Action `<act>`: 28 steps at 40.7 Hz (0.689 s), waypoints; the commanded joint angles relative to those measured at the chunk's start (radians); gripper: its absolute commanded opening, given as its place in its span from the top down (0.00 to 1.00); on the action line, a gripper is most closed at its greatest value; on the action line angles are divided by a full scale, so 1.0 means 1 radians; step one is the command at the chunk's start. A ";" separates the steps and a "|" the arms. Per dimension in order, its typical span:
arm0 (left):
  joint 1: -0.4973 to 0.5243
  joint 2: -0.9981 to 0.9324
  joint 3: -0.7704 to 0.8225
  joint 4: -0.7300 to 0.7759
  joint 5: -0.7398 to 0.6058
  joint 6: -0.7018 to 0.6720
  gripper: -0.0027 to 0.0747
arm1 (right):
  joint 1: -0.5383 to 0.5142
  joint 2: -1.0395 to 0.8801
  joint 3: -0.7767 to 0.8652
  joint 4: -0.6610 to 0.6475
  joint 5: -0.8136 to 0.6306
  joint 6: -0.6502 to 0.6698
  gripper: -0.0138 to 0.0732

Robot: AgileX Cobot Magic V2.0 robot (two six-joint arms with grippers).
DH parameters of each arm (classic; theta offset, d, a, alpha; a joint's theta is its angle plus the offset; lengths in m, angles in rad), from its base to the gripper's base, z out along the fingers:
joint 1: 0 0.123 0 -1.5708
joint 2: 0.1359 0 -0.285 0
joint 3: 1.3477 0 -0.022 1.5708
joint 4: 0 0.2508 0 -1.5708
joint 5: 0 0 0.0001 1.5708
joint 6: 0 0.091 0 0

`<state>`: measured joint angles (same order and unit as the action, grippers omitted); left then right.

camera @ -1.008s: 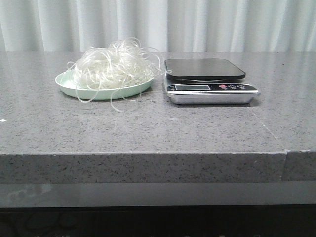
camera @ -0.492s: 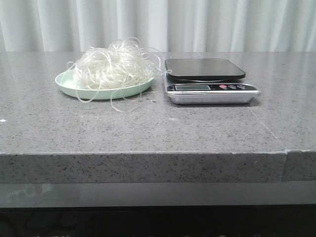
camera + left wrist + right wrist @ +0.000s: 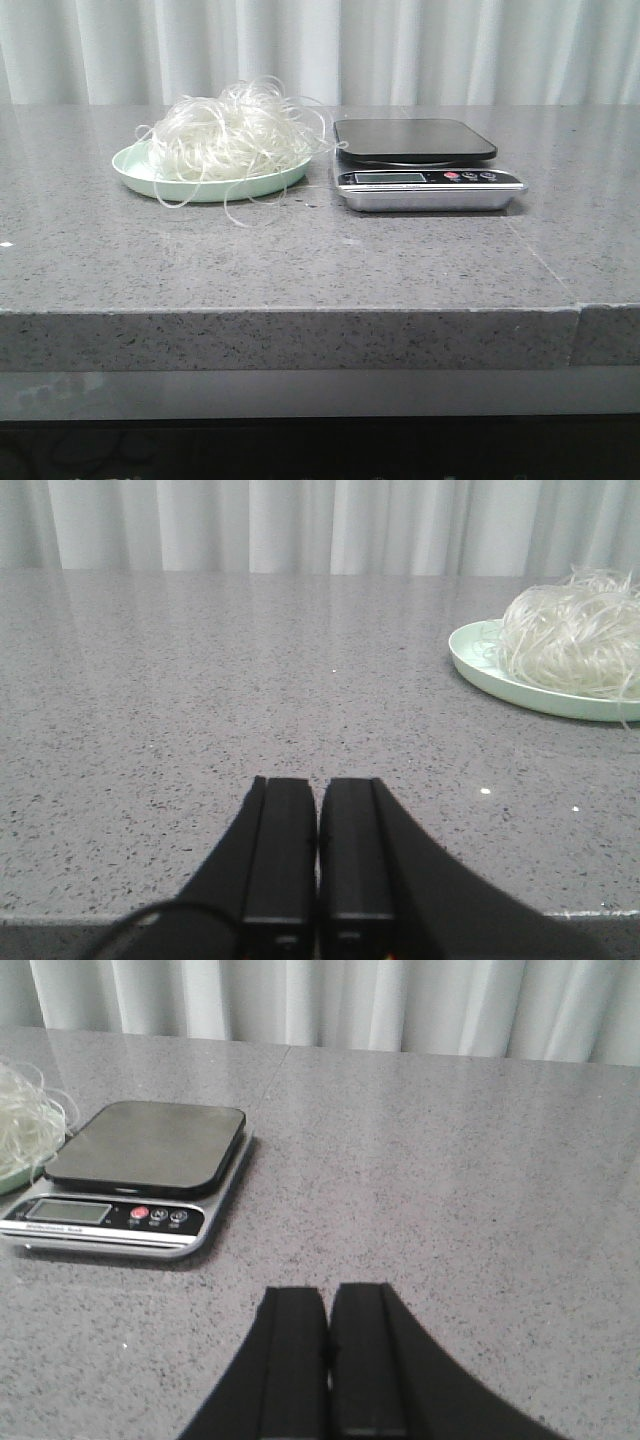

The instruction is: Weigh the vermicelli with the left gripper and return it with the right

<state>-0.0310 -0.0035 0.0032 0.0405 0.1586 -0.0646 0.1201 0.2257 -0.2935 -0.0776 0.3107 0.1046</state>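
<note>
Beside the flat black-topped kitchen scale point(image 3: 428, 163), a tangled translucent vermicelli point(image 3: 232, 134) heap lay on a round mint-green plate point(image 3: 140, 172). Left gripper point(image 3: 317, 820) and right gripper point(image 3: 329, 1330) were pressed closed, empty, over speckled granite.

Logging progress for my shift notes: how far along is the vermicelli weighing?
The vermicelli sits heaped on the green plate; the scale platform is bare. Left gripper and right gripper are shut, holding nothing. That fits either before weighing or after returning.
</note>
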 commanded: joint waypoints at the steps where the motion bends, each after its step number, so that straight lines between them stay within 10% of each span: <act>1: -0.008 -0.022 0.007 -0.008 -0.080 -0.001 0.79 | -0.006 -0.017 0.061 -0.018 -0.153 0.002 0.66; 11: -0.008 -0.022 0.007 -0.008 -0.080 -0.001 0.79 | -0.008 -0.147 0.315 -0.018 -0.330 0.002 0.66; 28: -0.008 -0.020 0.007 -0.008 -0.081 -0.001 0.79 | -0.104 -0.253 0.313 -0.021 -0.185 0.002 0.66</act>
<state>-0.0310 -0.0035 0.0032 0.0405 0.1542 -0.0646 0.0384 -0.0111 0.0273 -0.0861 0.1906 0.1046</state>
